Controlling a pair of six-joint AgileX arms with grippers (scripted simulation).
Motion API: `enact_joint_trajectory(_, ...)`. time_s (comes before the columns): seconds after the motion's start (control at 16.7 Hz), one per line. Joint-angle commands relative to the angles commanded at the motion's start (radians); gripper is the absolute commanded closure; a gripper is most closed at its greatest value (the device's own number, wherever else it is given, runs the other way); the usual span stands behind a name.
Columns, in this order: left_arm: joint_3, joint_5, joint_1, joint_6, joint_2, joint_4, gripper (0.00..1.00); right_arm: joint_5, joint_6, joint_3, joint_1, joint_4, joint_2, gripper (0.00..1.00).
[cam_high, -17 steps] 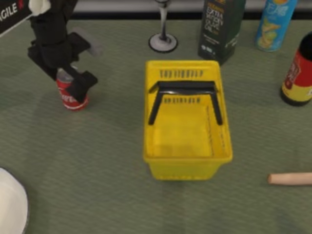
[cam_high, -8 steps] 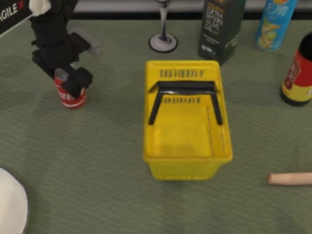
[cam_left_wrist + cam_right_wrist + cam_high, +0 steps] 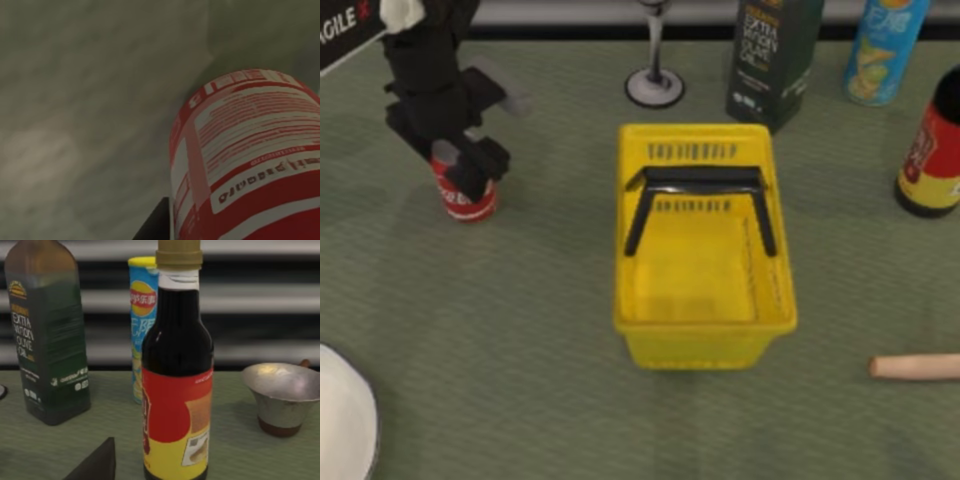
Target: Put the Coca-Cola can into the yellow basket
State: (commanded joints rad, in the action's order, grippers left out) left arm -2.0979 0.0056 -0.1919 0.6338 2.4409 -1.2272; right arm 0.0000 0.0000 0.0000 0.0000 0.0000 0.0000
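Top view, one Coca-Cola can (image 3: 466,196) under left gripper (image 3: 460,160), one yellow basket (image 3: 704,330)

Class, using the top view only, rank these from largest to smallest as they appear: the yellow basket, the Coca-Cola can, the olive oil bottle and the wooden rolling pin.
1. yellow basket
2. olive oil bottle
3. Coca-Cola can and wooden rolling pin: unsure, both partly hidden or cut off.

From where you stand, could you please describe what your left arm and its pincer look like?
The left arm is matte black and blocky, with a white rounded part near its top and black lettering on a white panel beside it. Its pincer is black too, with chunky angular fingers. No cables show.
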Motion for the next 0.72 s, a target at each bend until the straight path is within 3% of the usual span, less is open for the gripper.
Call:
enact_joint_trajectory(0.42,0.004,0.007,0.0,-0.001,-0.001,0.009,1.0,0.0,0.0,0.0,0.0,0.0,0.0,0.0)
enact_joint_trajectory(0.54,0.022,0.045,-0.005,-0.017,-0.004,0.059,1.0,0.0,0.0,0.0,0.0,0.0,0.0,0.0)
enact_joint_trajectory(0.72,0.074,0.153,-0.017,-0.063,-0.017,0.204,1.0,0.0,0.0,0.0,0.0,0.0,0.0,0.0)
